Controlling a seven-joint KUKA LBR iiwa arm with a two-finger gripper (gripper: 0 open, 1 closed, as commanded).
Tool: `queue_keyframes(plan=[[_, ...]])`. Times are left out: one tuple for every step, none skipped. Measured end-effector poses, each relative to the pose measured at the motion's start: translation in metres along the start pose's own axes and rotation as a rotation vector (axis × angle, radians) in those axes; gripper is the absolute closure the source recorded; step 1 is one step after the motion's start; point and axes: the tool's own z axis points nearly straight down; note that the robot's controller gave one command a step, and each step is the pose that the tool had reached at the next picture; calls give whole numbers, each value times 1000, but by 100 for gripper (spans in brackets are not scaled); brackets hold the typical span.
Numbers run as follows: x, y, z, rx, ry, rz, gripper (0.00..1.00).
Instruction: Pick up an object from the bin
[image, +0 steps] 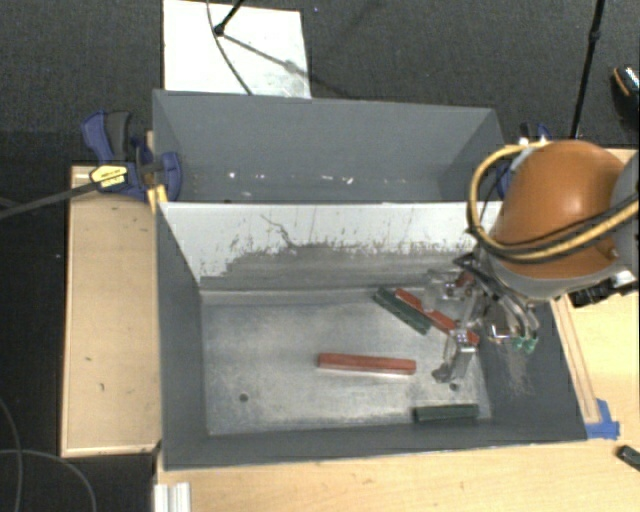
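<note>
My gripper (455, 368) hangs low over the bin's right side, its fingers pointing down and left toward the floor. Just above and left of it lie a dark green stick (402, 311) and a red stick (420, 303) crossing each other near the back wall. A long red-brown flat bar (366, 365) lies on the floor in the middle, left of the fingertips. A dark green flat block (446, 412) lies at the front wall, just below the fingertips. Nothing shows between the fingers.
The arm with its orange dome covers the bin's right wall and corner. The left half of the bin floor is bare grey metal, with scratch marks on the back slope.
</note>
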Motion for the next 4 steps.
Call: queue_keyframes(plan=[[-58,22,132,-1,7,-56,0],[-36,36,151,-1,4,-115,0],[-37,35,149,-1,1,-114,100],[-37,27,-7,1,-8,-321,100]])
